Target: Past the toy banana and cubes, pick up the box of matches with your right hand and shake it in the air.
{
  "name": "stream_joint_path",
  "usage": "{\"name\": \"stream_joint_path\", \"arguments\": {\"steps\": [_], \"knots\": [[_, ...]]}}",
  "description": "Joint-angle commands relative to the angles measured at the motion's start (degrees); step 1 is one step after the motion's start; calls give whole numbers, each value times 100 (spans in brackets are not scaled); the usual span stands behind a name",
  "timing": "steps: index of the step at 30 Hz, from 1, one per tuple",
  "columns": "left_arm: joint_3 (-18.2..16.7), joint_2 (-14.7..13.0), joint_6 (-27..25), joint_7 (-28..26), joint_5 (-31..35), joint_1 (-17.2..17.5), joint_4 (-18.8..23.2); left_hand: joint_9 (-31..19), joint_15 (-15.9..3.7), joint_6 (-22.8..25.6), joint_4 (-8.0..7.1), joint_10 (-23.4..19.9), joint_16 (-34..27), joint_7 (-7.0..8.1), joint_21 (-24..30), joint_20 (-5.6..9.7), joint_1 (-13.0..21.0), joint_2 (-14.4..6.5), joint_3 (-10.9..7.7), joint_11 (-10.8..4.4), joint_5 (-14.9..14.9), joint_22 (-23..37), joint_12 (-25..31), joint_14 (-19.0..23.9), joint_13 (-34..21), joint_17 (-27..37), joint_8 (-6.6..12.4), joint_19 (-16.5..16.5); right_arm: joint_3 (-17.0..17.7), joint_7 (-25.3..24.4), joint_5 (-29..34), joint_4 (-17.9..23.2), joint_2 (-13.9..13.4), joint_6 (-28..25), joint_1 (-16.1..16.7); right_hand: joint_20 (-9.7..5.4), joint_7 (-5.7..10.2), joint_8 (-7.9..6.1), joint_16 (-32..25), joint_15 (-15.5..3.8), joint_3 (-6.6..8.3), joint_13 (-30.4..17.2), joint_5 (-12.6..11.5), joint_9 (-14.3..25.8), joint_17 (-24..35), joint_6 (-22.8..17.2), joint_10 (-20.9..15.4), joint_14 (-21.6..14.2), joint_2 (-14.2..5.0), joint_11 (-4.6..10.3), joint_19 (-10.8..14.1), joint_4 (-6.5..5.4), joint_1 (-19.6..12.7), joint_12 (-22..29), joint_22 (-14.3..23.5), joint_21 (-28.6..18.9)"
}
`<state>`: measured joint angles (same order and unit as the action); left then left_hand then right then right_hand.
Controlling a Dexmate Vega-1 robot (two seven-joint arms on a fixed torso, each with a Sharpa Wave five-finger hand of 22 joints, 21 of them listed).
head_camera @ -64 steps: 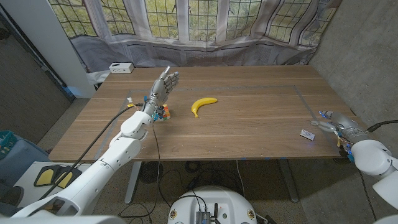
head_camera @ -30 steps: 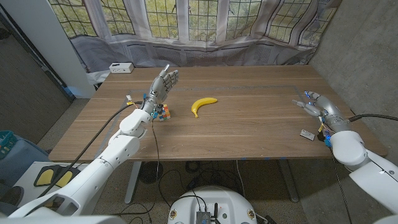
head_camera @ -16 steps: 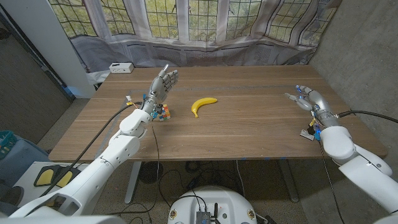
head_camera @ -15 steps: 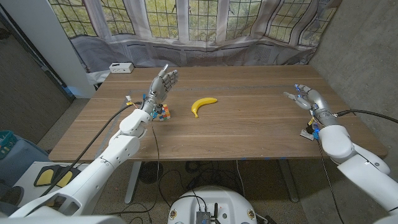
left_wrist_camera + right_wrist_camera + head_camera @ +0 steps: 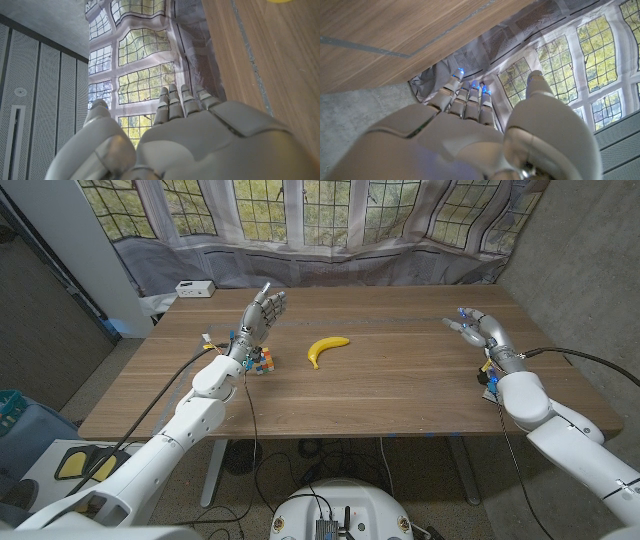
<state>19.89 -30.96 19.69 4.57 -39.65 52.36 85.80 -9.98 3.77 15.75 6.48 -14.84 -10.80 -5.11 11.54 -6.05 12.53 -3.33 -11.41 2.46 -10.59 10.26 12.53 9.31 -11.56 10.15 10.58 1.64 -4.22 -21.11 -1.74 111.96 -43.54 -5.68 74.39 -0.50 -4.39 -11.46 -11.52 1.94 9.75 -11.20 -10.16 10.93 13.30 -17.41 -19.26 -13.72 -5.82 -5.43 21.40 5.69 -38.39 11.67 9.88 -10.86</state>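
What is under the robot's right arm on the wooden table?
Under the grey right forearm peeks a small flat box with a dark side on the wooden table. The arm covers most of it.

Wooden table (image 5: 390, 385) carries banana (image 5: 326, 348), cubes (image 5: 263, 361), matchbox (image 5: 489, 378).

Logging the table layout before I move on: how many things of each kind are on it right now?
Yellow toy banana: 1
Cluster of small coloured cubes: 1 cluster, cubes too small to count
Small matchbox, partly hidden behind the right arm: 1
White rectangular box at the far left edge: 1
Total: 4
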Motion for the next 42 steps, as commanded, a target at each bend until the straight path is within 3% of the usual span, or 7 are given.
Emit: {"name": "stream_joint_path", "arguments": {"steps": [1,22,36,42], "knots": [[-13,-68,-77,-33,-9,88,139,-33,-7,31,32,12,-2,-7,-2,-25,-37,7,-22,28,18,20,-8,-28,-15,18,21,-47,-540,43,-274,-448,59,498,-631,4,26,-16,-37,-4,20,-13,-30,8,14,-41,-22,-42,-45,12,21,31,-7,29,4,-21],[11,-47,4,138,-29,14,-5,-32,-1,21,36,17,-2,0,-2,-24,-41,8,-25,5,18,20,-9,-27,-15,18,19,-48,-1273,146,-583,-1176,393,1099,-1474,3,44,23,-41,4,21,-12,-19,7,10,38,23,-19,-58,37,10,47,19,9,4,-23],[-109,-123,106,-28,28,179,121,-32,-23,-75,41,-17,-8,49,3,-28,-38,5,-30,-34,18,19,4,-12,-14,17,-9,-36,-1510,608,-1321,-1816,753,1698,-1900,-9,70,76,-2,22,-5,-7,-7,1,11,196,182,163,-70,17,-123,30,133,-54,4,7],[-174,-199,47,101,-133,225,85,-31,-30,-94,44,-16,-8,62,8,-11,-35,2,-34,-49,17,19,2,-8,-14,17,-8,-19,-1573,1114,-1935,-2306,1007,2205,-2053,6,165,111,-4,31,-43,-7,-5,0,27,374,348,241,-100,-7,-200,-46,301,-100,4,17]]}}
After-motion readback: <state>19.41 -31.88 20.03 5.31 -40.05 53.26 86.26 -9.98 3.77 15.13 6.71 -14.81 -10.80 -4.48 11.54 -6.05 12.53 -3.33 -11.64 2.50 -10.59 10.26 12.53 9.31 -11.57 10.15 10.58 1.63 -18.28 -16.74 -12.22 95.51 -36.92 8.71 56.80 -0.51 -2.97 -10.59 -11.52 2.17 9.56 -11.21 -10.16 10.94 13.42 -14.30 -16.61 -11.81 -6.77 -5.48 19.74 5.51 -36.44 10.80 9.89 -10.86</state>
